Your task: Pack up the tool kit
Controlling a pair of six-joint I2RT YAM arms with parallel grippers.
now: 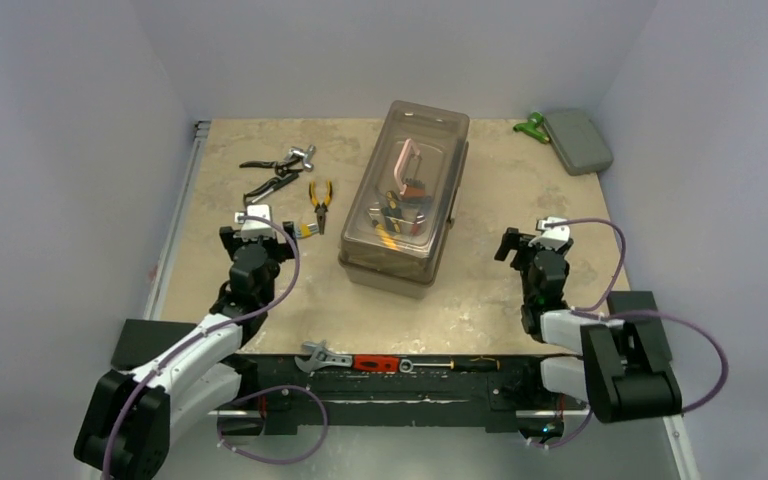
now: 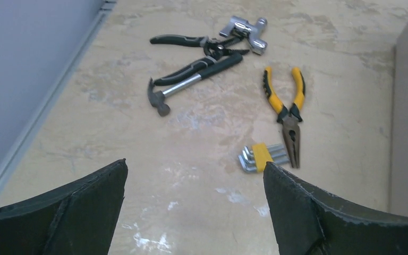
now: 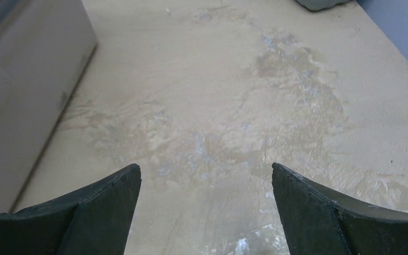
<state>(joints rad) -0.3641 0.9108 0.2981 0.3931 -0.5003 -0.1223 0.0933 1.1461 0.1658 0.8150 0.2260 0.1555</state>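
- The toolbox (image 1: 405,195) stands mid-table between the two arms. Its smoky lid (image 1: 412,165) is down, and a pinkish handle and several tools show through it.
- Packing looks unfinished, because loose tools lie on the table (image 1: 480,300) to the box's left.
- Yellow-handled pliers (image 2: 287,109) lie near the box wall, with a set of hex keys (image 2: 260,158) against their nose. Farther off, a small hammer (image 2: 183,87) and black-handled pliers (image 2: 188,41) overlap in a heap.
- The left gripper (image 2: 195,163) hovers low, its fingers spread wide and empty. It faces those tools, probably lined up to take the hex keys or the pliers.
- The right gripper (image 3: 206,167) is also spread and empty over bare table right of the box, likely placed there to work the lid.
- A flat grey case (image 1: 578,140) sits in the far right corner.
- A wrench (image 1: 322,357) lies along the front rail, well apart from the box.
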